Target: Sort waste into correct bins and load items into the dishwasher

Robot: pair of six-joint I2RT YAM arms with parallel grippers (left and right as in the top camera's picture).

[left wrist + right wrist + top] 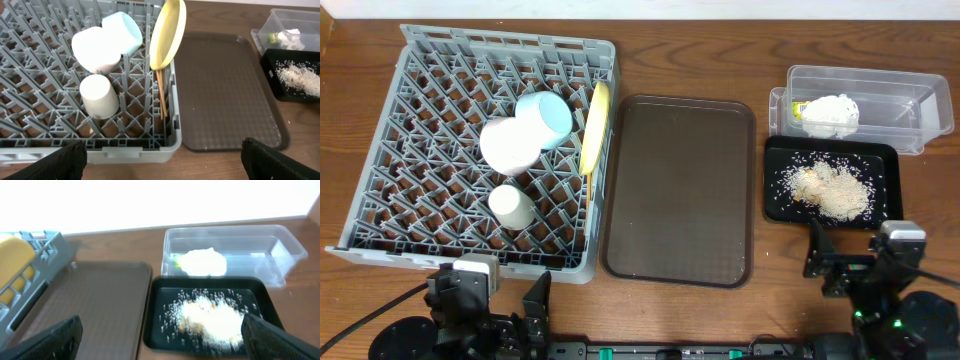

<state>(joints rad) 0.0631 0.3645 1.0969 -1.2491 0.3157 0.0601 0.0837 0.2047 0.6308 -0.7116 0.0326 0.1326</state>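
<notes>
Left wrist view shows chopsticks (161, 97) plainly under the plate (167, 32) in the rack (30, 105), overhead faintly; left gripper (162, 150), right gripper (161, 325) jaws spread

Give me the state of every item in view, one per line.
dish rack: loaded
plate: on edge in rack
light-blue bowl: tilted in rack
white-pinkish bowl: bottom up in rack
white cup: bottom up in rack
chopsticks: in rack, beside plate
brown tray: flat, holding nothing
napkin: crumpled
clear tub: open, holds napkin, wrapper
black tray: holds crumbs
left gripper: open
right gripper: open
</notes>
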